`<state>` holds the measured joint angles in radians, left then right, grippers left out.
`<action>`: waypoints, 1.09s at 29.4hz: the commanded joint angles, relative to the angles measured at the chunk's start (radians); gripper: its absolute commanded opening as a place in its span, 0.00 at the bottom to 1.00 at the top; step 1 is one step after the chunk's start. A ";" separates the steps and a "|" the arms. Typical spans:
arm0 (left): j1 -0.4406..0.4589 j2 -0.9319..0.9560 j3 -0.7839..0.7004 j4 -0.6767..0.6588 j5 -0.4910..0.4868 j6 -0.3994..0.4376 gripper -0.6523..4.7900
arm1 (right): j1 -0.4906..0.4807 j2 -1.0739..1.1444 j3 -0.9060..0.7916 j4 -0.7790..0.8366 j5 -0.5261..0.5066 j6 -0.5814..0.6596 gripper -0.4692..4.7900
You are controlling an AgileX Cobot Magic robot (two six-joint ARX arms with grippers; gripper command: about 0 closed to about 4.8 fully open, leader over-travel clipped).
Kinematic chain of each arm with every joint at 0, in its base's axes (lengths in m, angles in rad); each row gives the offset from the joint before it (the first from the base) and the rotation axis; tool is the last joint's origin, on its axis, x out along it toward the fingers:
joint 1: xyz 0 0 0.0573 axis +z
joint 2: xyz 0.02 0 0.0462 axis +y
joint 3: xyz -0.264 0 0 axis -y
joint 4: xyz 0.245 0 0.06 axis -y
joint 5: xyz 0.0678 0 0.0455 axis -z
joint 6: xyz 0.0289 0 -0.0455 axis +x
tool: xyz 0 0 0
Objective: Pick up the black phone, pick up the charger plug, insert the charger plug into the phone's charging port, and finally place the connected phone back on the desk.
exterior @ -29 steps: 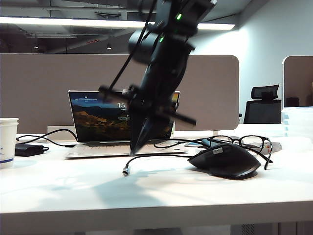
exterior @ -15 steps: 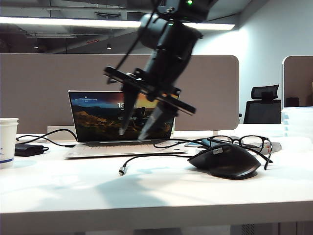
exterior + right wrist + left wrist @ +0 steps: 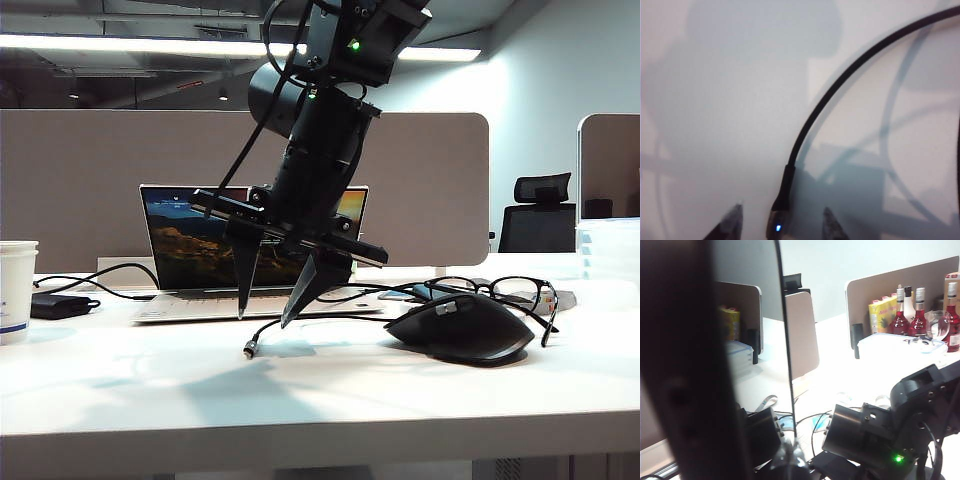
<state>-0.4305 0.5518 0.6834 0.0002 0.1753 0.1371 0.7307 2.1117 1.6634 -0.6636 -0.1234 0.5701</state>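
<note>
The charger plug (image 3: 251, 349) lies on the desk (image 3: 320, 400) toward its front edge, roughly midway along it, its thin black cable (image 3: 300, 322) curving back toward the laptop (image 3: 190, 260) and the black mouse (image 3: 465, 327). In the right wrist view the plug (image 3: 781, 200) sits between the two spread fingertips (image 3: 730, 220) of the right gripper (image 3: 781, 222), with open desk on either side, so nothing is pinched yet. From the exterior view the right gripper (image 3: 268, 318) hangs just above the plug, tips pointing down, jaws wide apart. To do this step well, the tips should come down until they straddle the short black housing rather than the cable, then close squarely on it so the metal tip stays free and points outward for insertion. A dark slab (image 3: 685, 390), probably the black phone, fills the left half of the left wrist view; the left gripper is hidden behind it, jaws drawn together, presumably clamping it, well above the desk.
</note>
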 commanded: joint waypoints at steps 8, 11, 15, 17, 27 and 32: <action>-0.001 -0.004 0.010 0.040 0.009 -0.007 0.11 | 0.007 0.008 0.004 0.023 0.029 0.002 0.46; -0.001 -0.004 0.010 0.040 0.009 -0.008 0.11 | 0.013 0.010 0.004 0.028 0.044 -0.007 0.46; -0.001 -0.004 0.010 0.040 0.009 -0.008 0.11 | 0.029 0.019 0.018 0.011 0.061 -0.025 0.42; -0.001 -0.004 0.010 0.040 0.009 -0.008 0.11 | 0.042 0.024 0.036 -0.005 0.070 -0.025 0.42; -0.001 -0.008 0.010 0.042 0.013 -0.018 0.11 | 0.049 0.066 0.208 -0.103 0.113 -0.059 0.42; -0.001 -0.009 0.010 0.045 0.013 -0.018 0.11 | 0.048 0.135 0.303 -0.209 0.121 -0.083 0.43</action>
<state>-0.4305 0.5480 0.6834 0.0032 0.1822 0.1219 0.7753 2.2414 1.9499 -0.8356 -0.0025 0.4953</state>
